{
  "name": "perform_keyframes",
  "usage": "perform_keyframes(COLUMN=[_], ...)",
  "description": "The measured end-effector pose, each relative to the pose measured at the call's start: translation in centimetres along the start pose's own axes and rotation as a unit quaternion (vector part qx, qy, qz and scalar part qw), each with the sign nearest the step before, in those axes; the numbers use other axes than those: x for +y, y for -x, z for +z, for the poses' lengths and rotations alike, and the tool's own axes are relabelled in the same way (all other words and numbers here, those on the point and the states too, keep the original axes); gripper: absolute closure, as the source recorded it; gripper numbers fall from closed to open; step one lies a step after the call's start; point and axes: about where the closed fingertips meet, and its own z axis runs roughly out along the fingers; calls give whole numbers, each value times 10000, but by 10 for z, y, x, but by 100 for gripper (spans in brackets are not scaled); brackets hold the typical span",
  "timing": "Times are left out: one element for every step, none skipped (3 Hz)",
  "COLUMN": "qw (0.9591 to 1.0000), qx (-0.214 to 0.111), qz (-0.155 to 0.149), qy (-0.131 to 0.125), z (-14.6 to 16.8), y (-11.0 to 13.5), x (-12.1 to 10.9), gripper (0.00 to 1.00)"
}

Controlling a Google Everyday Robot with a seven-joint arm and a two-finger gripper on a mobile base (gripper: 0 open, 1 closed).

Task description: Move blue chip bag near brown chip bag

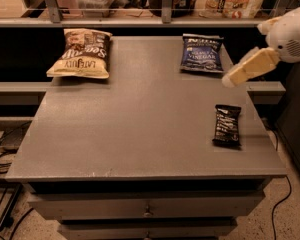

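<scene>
1. A grey table [140,134] fills most of the camera view, with three packets lying flat on its top.
2. The blue chip bag [201,54] lies at about 1 o'clock from the table's middle, close to the far edge. Its white "VINEGAR" lettering faces up.
3. The brown chip bag [81,54] lies at about 11 o'clock, near the far left corner. It is puffy, with its pale label strip toward the viewer and its lettering upside down from this side.
4. The two bags are well apart, with a wide stretch of bare tabletop between them.
5. A small black wrapped bar [226,125] lies at about 4 o'clock, near the right edge and apart from both bags.
6. The gripper [235,76] hangs at about 2 o'clock, above the table's right edge. It slants down toward 8 o'clock from the white arm housing [290,34].
7. Its tip is just to the 4 o'clock side of the blue chip bag and does not touch it.
8. How far the gripper is open cannot be told, and nothing is seen in its hold.
9. A drawer front [147,209] with a small knob sits below the tabletop at 6 o'clock.
10. Cables [0,154] lie on the floor at about 8 o'clock.
</scene>
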Motion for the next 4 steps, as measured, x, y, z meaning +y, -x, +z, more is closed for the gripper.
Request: perform_keyframes(qw=[9997,9986,9974,9954], qx=[20,-1,-2,36], qz=[158,423,640,933], qy=[-207,-317,-335,-219], z=[35,87,121,169], y=[6,8,3,-8], x=[-21,-50,-67,-84], gripper=[0,0,0,0])
